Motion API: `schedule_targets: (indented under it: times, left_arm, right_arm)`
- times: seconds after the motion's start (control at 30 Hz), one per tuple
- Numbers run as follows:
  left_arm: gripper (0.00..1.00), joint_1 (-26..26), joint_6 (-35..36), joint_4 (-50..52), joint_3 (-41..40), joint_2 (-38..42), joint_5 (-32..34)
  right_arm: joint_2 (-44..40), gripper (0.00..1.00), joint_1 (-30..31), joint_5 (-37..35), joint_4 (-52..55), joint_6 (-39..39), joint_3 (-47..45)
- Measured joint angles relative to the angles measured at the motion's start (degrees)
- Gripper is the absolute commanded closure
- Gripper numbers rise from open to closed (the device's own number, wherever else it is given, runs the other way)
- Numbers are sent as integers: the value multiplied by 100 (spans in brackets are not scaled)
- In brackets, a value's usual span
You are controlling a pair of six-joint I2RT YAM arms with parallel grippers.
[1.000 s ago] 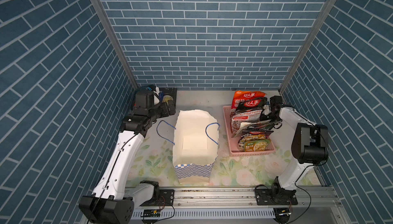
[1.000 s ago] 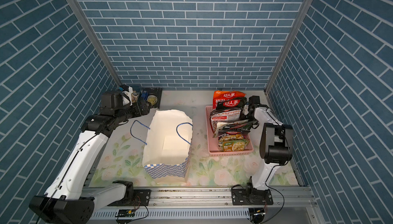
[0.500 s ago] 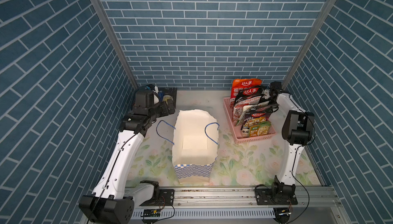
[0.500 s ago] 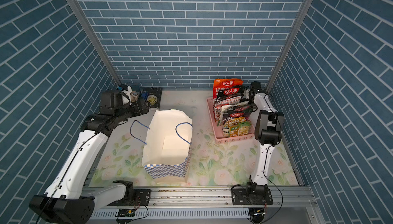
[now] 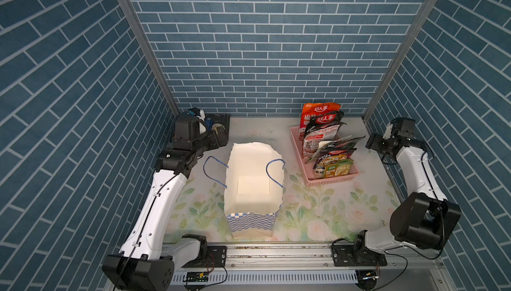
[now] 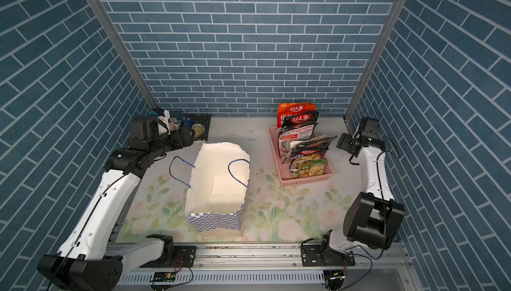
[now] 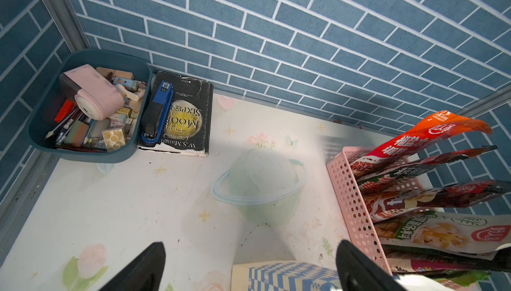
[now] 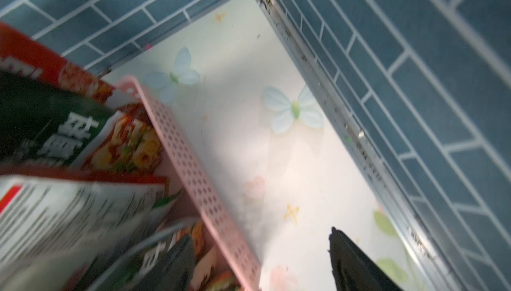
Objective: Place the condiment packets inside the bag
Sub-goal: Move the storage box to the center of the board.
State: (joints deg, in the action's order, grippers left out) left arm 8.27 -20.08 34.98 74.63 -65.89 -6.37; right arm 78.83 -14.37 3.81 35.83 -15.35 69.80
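Right gripper (image 8: 257, 245) is released: jaws apart, nothing clamped. Its wrist view is blurred. One finger (image 8: 177, 262) overlaps the condiment packets (image 8: 69, 126), the other sits over bare table (image 8: 276, 151), and the pink basket (image 8: 188, 165) wall runs between them on screen. Both top views correct that: the right gripper (image 5: 372, 145) hangs outside the basket, on the side facing the right wall. It's just beside the tips of the leaning black packets; can't tell if it touches them.

Left gripper (image 7: 250, 244) is wide open too, holding nothing. Its wrist view best shows the far corner clutter: a blue tray (image 7: 83, 152) of stationery, and a book (image 7: 190, 104) with a stapler (image 7: 157, 109) on it. In the top views the left arm covers most of that.

Packets: every one I can see stands in the basket at the far right of the table. Orange is at the back, black in the middle, green in front, upper ones leaning toward the right arm.

Bag (image 5: 250, 220) stands upright mid-table with its mouth open, beside the basket but apart; its white interior and checkered outside show. The left gripper is near the bag's far rim, well apart from the packets.

Right arm: elbow folded high by the near right wall, forearm running to the far side, wrist turned in toward the basket. Left arm: long reach from the near rail up the left side, wrist bent inward.
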Motion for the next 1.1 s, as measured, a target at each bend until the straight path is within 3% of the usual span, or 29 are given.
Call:
schedule_targets:
  times: [0.2, 0.37, 0.77, 0.93, 1.03, 1.1]
  left_arm:
    - [0, 0, 44, -118, -44, 92, 98]
    - [0, 0, 61, -236, -149, 114, 120]
    - [0, 0, 109, -269, -361, 225, 216]
    - [0, 0, 111, -264, -376, 278, 271]
    - [0, 0, 111, -262, -387, 302, 295]
    - [0, 0, 109, -260, -413, 334, 319]
  right_arm:
    - [-1556, 30, 70, 605, 205, -767, -1733]
    - [-2087, 31, 319, 1421, 7, -1652, -2828]
    - [-1287, 41, 931, 2083, -1631, -2990, -3333]
    - [-894, 53, 951, 2094, -1980, -3126, -3333]
    - [-608, 55, 951, 2076, -2011, -3104, -3333]
    - [-470, 65, 951, 2065, -2006, -3071, -3298]
